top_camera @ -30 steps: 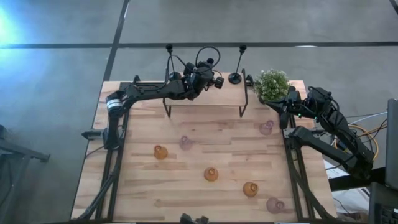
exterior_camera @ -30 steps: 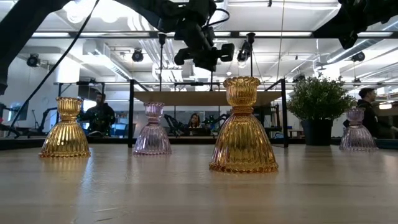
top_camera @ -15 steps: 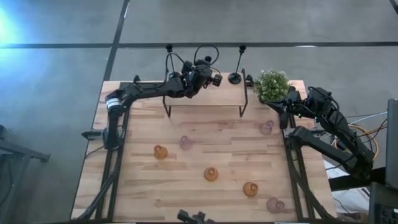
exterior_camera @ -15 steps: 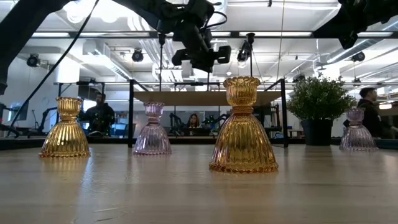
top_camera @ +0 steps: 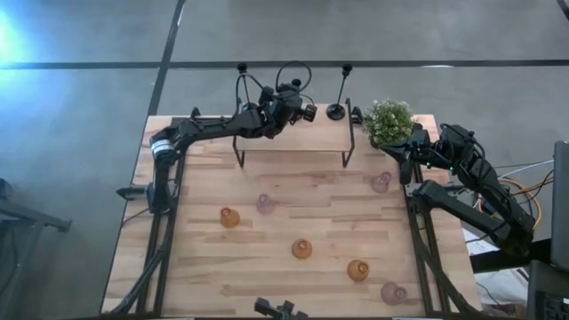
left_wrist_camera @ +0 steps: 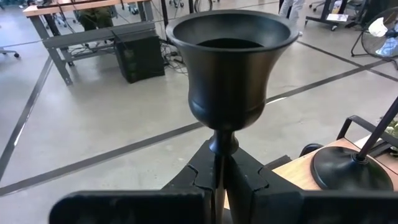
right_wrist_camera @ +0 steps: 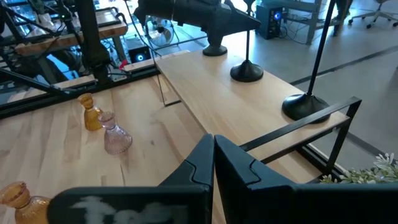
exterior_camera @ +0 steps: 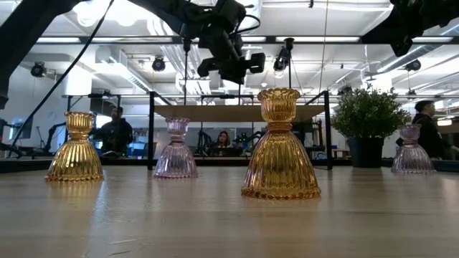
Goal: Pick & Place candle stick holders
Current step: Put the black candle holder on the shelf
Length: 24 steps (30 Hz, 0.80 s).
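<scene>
Looking down from the overhead camera, my left gripper (top_camera: 277, 100) is out over the far end of the wooden shelf (top_camera: 293, 135), clamped tight on the thin stem of a black candle holder (left_wrist_camera: 231, 68). The wrist camera shows why I grab it there: the fingers pinch just under the cup, so the cup can't slip down through them and the tall stem hangs straight below. I can't see its base from any camera, so I can't say whether it's touching the shelf yet or hanging above it.

Two more tall black holders show on the shelf top: one (top_camera: 241, 69) near the far-left corner and one (top_camera: 338, 108) toward the right end. I'd guess the tall ones all go on the shelf.

My right gripper (top_camera: 411, 153) is parked at the table's right edge beside the green plant (top_camera: 388, 120), fingers closed on nothing, out of the way.

The squat glass ones stand scattered on the table (top_camera: 196, 267) in front of the shelf: amber ones (top_camera: 229, 217), (top_camera: 302, 249) and (top_camera: 357, 270), pink ones (top_camera: 265, 204), (top_camera: 380, 183) and (top_camera: 391, 292). They're well apart, so there's room to come down on each later.
</scene>
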Each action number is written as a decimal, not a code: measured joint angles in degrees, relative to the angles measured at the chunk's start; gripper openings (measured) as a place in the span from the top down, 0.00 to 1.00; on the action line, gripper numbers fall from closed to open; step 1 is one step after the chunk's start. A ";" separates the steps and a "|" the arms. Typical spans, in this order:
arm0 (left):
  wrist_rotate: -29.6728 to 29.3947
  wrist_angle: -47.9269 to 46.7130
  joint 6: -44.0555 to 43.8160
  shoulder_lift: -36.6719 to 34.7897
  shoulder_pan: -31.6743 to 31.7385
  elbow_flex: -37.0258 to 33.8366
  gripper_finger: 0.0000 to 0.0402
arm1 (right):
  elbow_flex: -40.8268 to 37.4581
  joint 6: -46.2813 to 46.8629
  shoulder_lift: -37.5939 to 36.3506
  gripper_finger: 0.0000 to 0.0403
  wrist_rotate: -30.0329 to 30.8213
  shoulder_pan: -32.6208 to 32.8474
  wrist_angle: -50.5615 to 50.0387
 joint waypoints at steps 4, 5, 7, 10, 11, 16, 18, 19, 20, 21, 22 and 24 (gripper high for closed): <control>0.29 0.18 -0.80 0.00 0.07 -0.02 0.96 | 0.00 0.00 0.00 0.98 0.00 0.00 0.01; 0.36 0.18 -0.82 0.00 0.07 -0.04 0.96 | 0.00 -0.01 0.00 0.98 0.02 0.00 0.02; 0.80 0.20 -0.81 0.00 0.16 -0.04 0.96 | 0.00 0.00 0.00 0.98 0.02 0.00 0.00; 1.63 0.25 -1.25 0.00 0.32 -0.04 0.96 | 0.00 0.00 0.00 0.98 0.01 0.00 0.00; 1.74 0.26 -1.35 0.00 0.36 -0.04 0.96 | 0.00 0.00 0.00 0.98 0.02 0.00 0.01; 1.96 0.30 -1.48 0.00 0.50 -0.07 0.95 | 0.00 0.00 0.00 0.98 0.02 0.00 0.00; 2.31 0.11 -1.50 0.00 0.58 -0.10 0.91 | 0.00 -0.01 -0.01 0.98 0.02 0.00 0.02; 2.53 -0.26 -1.51 0.03 0.60 -0.20 0.89 | 0.00 -0.01 0.00 0.98 0.01 0.00 0.02; 2.55 -0.31 -1.50 0.16 0.59 -0.22 0.87 | 0.00 0.00 0.00 0.98 0.02 0.00 0.00; 2.67 -0.31 -1.50 0.25 0.58 -0.23 0.85 | 0.00 0.00 -0.02 0.98 0.02 0.00 0.00; 2.97 -0.30 -1.49 0.26 0.57 -0.24 0.84 | 0.00 0.00 0.00 0.98 0.01 0.00 0.02; 4.14 0.12 -1.34 0.20 0.59 -0.24 0.83 | 0.00 0.00 -0.01 0.98 0.01 0.00 0.02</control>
